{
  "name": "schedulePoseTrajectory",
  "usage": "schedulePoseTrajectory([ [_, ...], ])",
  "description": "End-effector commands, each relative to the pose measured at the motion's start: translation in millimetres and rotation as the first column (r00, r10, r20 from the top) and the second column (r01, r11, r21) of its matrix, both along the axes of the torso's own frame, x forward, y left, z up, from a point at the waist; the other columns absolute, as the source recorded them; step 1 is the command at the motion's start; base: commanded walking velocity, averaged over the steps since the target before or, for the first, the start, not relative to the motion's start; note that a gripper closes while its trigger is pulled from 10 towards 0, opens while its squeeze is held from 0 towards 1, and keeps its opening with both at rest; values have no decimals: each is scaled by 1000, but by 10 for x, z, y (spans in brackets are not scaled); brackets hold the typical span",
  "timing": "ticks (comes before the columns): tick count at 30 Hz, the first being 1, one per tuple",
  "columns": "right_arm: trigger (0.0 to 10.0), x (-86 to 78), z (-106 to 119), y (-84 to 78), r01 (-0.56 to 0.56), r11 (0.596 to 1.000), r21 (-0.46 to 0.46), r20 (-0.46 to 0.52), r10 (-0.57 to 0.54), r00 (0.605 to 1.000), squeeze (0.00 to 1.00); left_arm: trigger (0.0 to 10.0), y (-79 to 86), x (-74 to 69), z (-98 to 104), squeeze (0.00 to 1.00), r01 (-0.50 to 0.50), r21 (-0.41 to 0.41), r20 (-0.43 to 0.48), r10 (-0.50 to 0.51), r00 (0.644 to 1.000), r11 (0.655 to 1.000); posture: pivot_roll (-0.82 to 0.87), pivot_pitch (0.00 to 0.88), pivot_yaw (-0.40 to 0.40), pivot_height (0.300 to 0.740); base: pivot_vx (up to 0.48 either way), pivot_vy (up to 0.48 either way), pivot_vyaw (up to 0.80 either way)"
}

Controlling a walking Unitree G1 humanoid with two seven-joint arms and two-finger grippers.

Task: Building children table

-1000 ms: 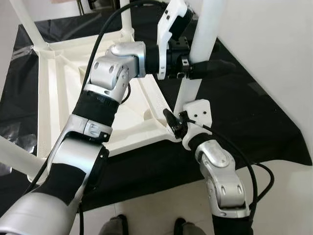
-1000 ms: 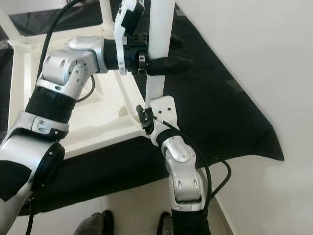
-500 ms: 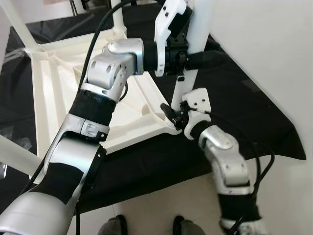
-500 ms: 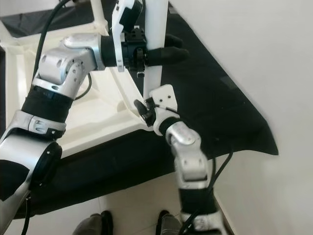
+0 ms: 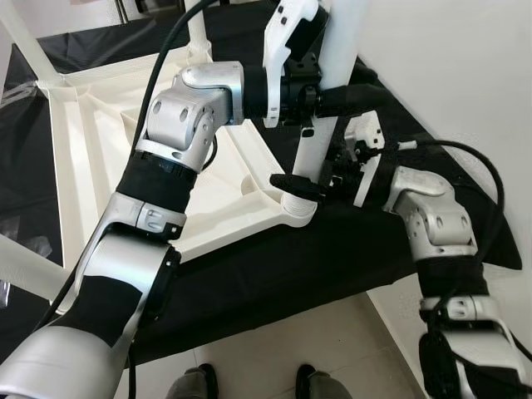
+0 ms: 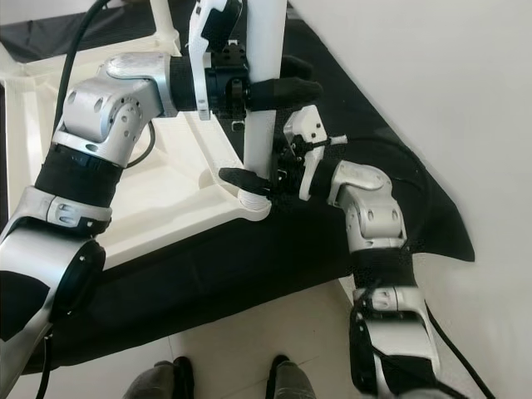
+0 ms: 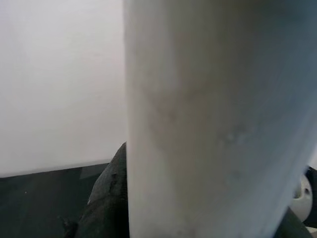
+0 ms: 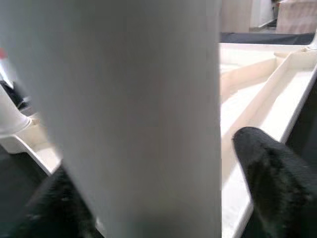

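So the white plastic children's table top (image 5: 108, 158) is lying upside down on a black sheet (image 5: 249, 266) spread over the pale tiled floor (image 5: 274, 349), and the round white plastic table leg (image 5: 320, 141) is standing upright in the corner socket (image 5: 298, 206) nearest the robot's right side.

The left tool (image 5: 337, 98) is clamped around the leg about halfway up, one black finger visible on each side of the tube. The right tool (image 5: 303, 183) sits directly below it, just above the socket, fingers open around the base of the leg. From the right wrist view you can see a black fingertip (image 8: 272, 178) right beside the tube.

Handling-wise, my guess: this is hollow moulded plastic, so light and stiff, not fragile, but the surface looks smooth and glossy, so it'll probably slip under a twist if the grip is loose. The long leg gives plenty of leverage, which means a high grip could tip it in the socket. Low grip by the socket for steadying, mid grip for pushing or turning seems right. I can't tell whether the leg is fully seated yet.
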State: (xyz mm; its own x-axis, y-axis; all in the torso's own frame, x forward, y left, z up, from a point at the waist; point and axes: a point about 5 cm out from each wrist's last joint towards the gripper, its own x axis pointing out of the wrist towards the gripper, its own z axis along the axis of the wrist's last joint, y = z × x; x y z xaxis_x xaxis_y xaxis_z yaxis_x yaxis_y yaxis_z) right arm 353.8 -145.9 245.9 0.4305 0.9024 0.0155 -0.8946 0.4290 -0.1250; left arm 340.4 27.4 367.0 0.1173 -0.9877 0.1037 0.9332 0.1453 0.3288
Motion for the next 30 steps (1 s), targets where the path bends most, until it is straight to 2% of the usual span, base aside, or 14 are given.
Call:
schedulePoseTrajectory([
  [1,0,34,-35,12,-34,999,35,-24,35,999,0,0,-13,3,-90,0,14,29,-37,-13,999,999,35,219,-21,740,0,0,0],
  [3,0,48,-55,22,-58,997,47,-40,60,997,0,0,-13,-5,-97,0,16,31,-37,-15,999,999,40,218,-23,740,0,0,0],
  [4,0,61,-84,22,-82,995,55,-50,85,995,0,1647,-10,-12,-103,0,14,32,-33,-13,999,999,42,218,-24,740,0,0,0],
  [5,0,58,-123,18,-99,993,59,-58,102,993,0,10000,-1,-18,-109,0,10,35,-28,-9,1000,999,41,217,-24,740,0,0,0],
  [14,0,49,-282,-70,-114,991,71,-88,120,989,0,10000,102,-14,-162,0,-21,35,-38,22,999,999,41,218,-28,740,0,0,0],
  [18,0,33,-368,-128,-81,993,81,-100,89,991,0,10000,127,-34,-165,0,-11,36,-41,12,999,999,34,226,-23,740,0,0,0],
  [25,0,8,-463,-167,-55,994,91,-113,65,991,0,10000,102,-51,-157,0,2,34,-41,0,999,999,25,232,-17,740,0,0,0],
  [30,0,-1,-560,-133,15,998,53,-113,-9,994,0,10000,78,-64,-149,0,5,34,-37,-3,999,999,22,235,-27,740,0,0,0],
])
